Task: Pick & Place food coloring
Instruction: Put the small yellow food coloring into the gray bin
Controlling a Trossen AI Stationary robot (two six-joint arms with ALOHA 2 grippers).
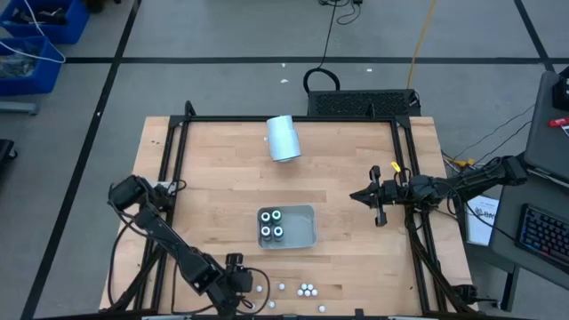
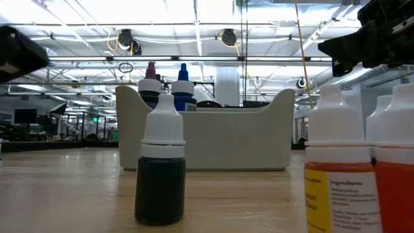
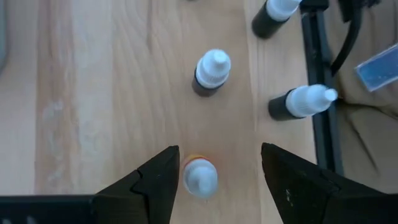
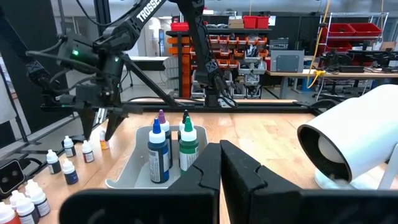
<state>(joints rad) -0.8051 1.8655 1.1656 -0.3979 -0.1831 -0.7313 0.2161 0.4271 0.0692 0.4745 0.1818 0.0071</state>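
Several small food coloring bottles with white caps point(image 1: 307, 290) stand loose near the table's near edge. Four more point(image 1: 272, 225) stand upright in the grey tray point(image 1: 307, 233). My left gripper point(image 1: 238, 267) points down over the loose bottles, open. In the left wrist view its fingers point(image 3: 217, 155) stand on either side of an upright orange-labelled bottle point(image 3: 200, 177), which is close to one finger point(image 3: 163, 171). Other bottles point(image 3: 212, 70) stand beyond it, and one point(image 3: 305, 101) is beside the frame rail. My right gripper point(image 1: 356, 196) hovers to the right of the tray, shut point(image 4: 219, 155).
A pale-blue cylinder point(image 1: 284, 139) lies on its side toward the far edge. Black frame rails point(image 1: 413, 204) run along the table's sides and near edge. In the low view a dark bottle point(image 2: 160, 175) and orange ones point(image 2: 336, 175) stand in front of the tray point(image 2: 220, 136).
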